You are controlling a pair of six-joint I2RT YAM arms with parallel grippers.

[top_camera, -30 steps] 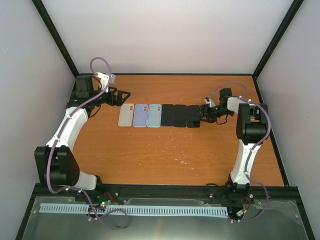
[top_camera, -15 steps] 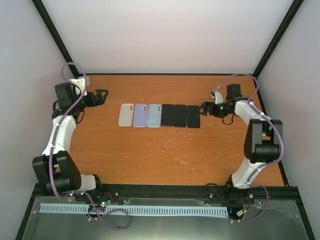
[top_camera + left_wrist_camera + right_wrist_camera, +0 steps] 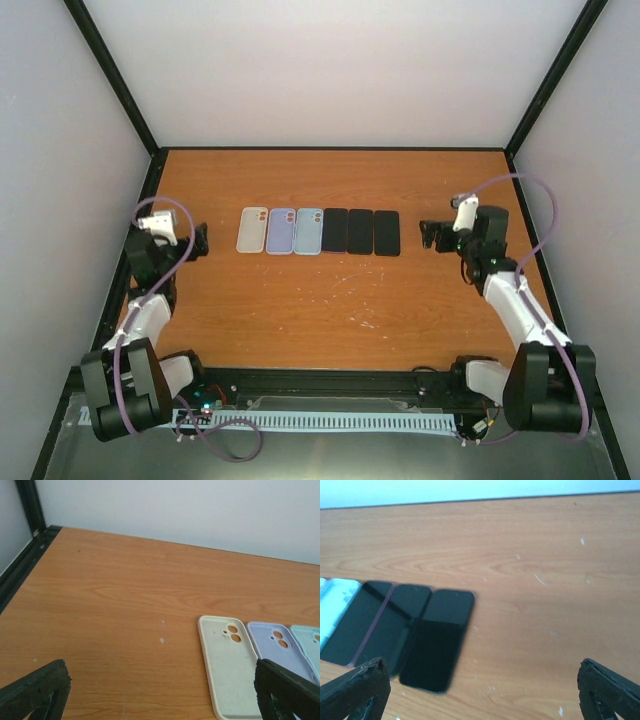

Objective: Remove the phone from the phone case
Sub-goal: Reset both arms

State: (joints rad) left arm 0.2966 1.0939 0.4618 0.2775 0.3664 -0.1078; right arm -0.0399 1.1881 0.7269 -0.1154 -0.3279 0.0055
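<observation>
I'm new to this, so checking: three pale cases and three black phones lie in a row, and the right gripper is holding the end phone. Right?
Not quite. The right gripper is open and holds nothing, not even the end phone, as the top external view shows. The rest is as you say.

Orange wood-grain table — pale plain walls, black frame posts at corners

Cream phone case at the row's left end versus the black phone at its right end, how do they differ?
The pale cream phone case is matte and light; the glossy black phone is dark and reflective. The case shows two round camera openings; the phone shows a plain face. Both lie flat in one row on the wooden table, similar in outline.
</observation>
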